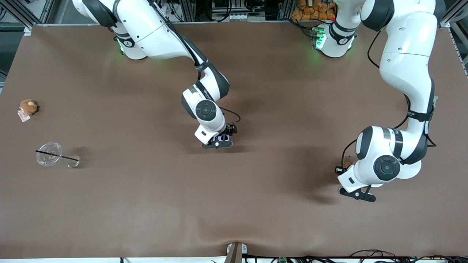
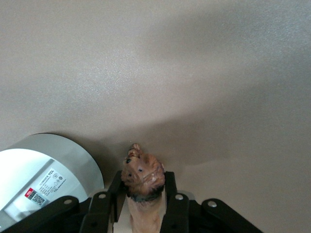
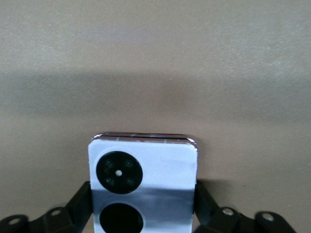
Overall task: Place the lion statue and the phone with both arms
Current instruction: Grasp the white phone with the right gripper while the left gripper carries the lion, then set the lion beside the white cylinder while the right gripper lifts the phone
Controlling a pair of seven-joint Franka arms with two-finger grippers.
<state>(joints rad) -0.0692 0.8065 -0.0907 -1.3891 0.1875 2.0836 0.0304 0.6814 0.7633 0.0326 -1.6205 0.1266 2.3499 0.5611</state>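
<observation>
A round brown plush toy (image 1: 28, 106) with a tag lies on the brown table (image 1: 146, 204) close to the edge at the right arm's end. Nearer the front camera, at that same end, a clear plastic cup (image 1: 49, 154) lies tipped on its side with a black straw (image 1: 57, 156) running across it.

At the middle of the table, the right arm reaches down from its base at the top of the front view, and the right gripper (image 1: 218, 141) sits low at the tabletop. Its fingers (image 3: 81, 201) pinch the phone (image 3: 143, 187) by its two side edges. The phone is pale lilac, its face carries two round black circles, and the wrist camera shows it upright between the black fingers with the bare table surface past it.

Toward the left arm's end of the table, the left arm bends down from its base, and the left gripper (image 1: 356, 194) hangs over the part of the table nearer the front camera. Its fingers (image 2: 171, 194) press against the lion statue (image 2: 143, 187), an orange-brown figurine with a darker band at the mane, whose head pokes out past the fingertips. In the front view the arm's own wrist covers the statue almost entirely. A grey round object, bearing a printed label, fills one corner of the left wrist view.
</observation>
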